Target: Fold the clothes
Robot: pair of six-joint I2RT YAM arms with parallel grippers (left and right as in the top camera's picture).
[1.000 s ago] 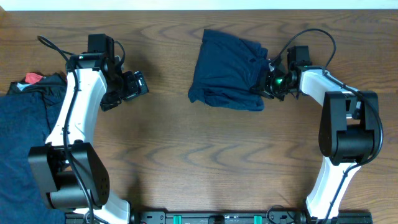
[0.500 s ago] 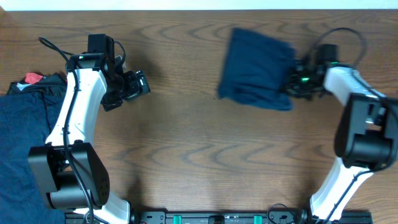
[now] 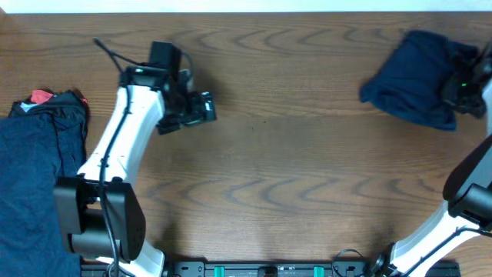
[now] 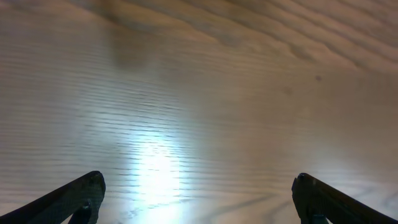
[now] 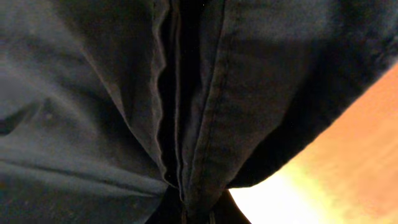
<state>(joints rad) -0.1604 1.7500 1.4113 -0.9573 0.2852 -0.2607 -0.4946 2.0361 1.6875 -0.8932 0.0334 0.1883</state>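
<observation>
1. Movement comes first. A second ago the folded garment (image 3: 411, 79) lay near the middle of the far side of the table (image 3: 292, 177). Now it sits by the right-hand end, and it has travelled there together with the right claw (image 3: 465, 83).
2. The bundle spreads out from that claw toward the table's centre, and the claw meets it at its outer edge. Since the cloth has followed the claw all the way, I judge the claw clamped on it.
3. The left claw (image 3: 206, 110) has slid toward the centre of the table. It is spread wide, holds nothing, and only bare wood lies in front of it.
4. Well behind the left claw, toward the left end, lies the pile (image 3: 34, 177) of navy clothes. The red piece (image 3: 40, 98) shows at its far corner.
5. I take this to mean one finished piece is being put aside so the middle is free. The pile looks unfolded, so much of the task remains.
6. The right wrist view shows what the overhead view cannot. Dark fabric (image 5: 93, 93) fills the frame, and its seams run down into a tight bunch at the bottom centre, as if pinched there. The fingers themselves are hidden.
7. The left wrist view shows the left claw (image 4: 198, 186) with both tips far apart and only glare on the wood between them.
8. Only the overhead view shows both claws, the bundle and the pile together.
</observation>
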